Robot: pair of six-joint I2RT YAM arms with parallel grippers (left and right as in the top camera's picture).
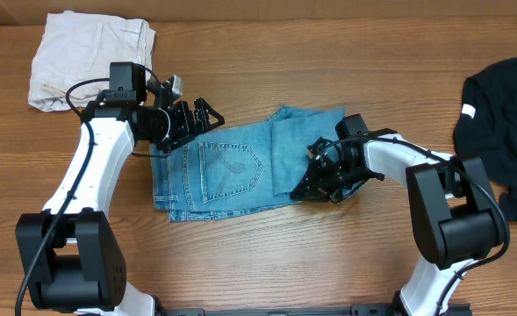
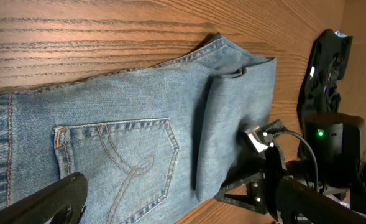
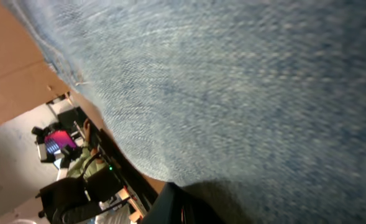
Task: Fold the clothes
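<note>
Jeans lie folded into a compact block at mid-desk, back pocket up, with a leg panel doubled over the right half. The left claw hangs spread above the waistband corner. The right claw is pressed together at the panel's lower edge, near its left corner; whether it pinches denim cannot be told. A clean next fold likely calls for matching corner grips, carried level with the edges aligned.

Robotics lab: wood table, lit screen, seated person in background.
</note>
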